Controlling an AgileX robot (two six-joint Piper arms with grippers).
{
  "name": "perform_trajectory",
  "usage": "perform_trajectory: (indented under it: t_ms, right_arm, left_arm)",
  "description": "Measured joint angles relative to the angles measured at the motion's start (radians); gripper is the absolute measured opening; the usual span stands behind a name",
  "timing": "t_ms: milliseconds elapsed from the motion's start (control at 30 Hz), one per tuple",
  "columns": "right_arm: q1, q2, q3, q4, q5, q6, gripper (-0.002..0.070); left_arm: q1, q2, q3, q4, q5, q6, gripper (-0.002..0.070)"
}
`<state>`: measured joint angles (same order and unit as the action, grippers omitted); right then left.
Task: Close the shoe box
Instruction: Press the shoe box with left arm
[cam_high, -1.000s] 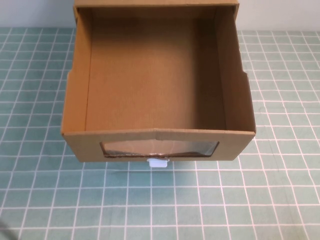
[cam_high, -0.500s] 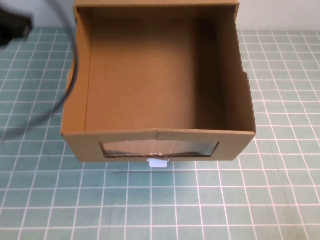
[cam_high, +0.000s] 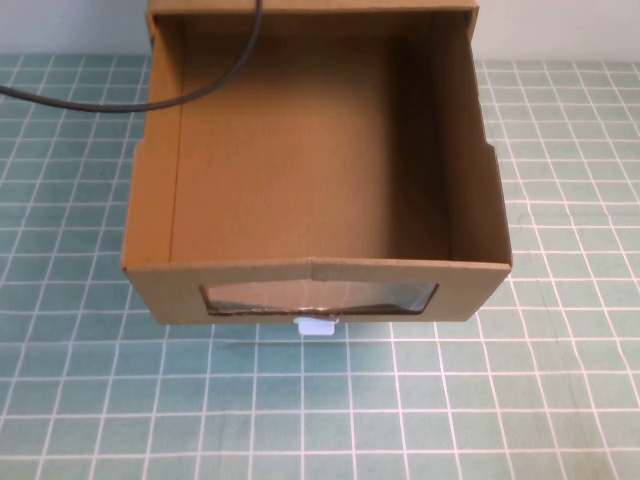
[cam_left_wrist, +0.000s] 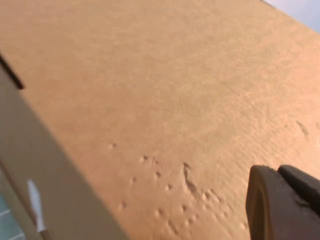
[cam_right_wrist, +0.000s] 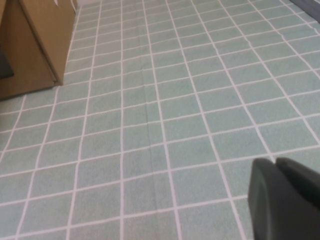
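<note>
The shoe box (cam_high: 165, 295) is a brown cardboard drawer, pulled out toward me and empty inside. Its front panel has a clear window (cam_high: 320, 297) with a small white pull tab (cam_high: 315, 325) just below. Neither gripper shows in the high view. My left gripper (cam_left_wrist: 277, 170) is shut and empty, close over a flat brown cardboard surface (cam_left_wrist: 150, 90) that fills the left wrist view. My right gripper (cam_right_wrist: 275, 161) is shut and empty, low over the tiled mat, with a cardboard corner (cam_right_wrist: 35, 45) off to its side.
A black cable (cam_high: 120, 108) hangs across the back left corner of the box. The box stands on a green mat with a white grid (cam_high: 560, 400). A pale wall runs behind it.
The dark arm part seen at the high view's top left half a second ago has gone out of view. The cable has swung up and right, across the box's back left corner.
</note>
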<state>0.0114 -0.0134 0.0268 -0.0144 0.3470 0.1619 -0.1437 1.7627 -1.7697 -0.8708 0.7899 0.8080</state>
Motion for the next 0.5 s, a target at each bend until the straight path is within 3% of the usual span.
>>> perform_trajectory:
  t_ms: [300, 500]
  right_arm:
    - [0.0, 0.0, 0.0, 0.029, -0.063, 0.0, -0.0012]
    - [0.0, 0.0, 0.0, 0.273, -0.258, 0.0, -0.0012]
  left_arm:
    - [-0.01, 0.054, -0.024, 0.013, 0.023, 0.001, -0.0005]
    - [-0.01, 0.056, -0.028, 0.017, 0.023, 0.001, -0.0005]
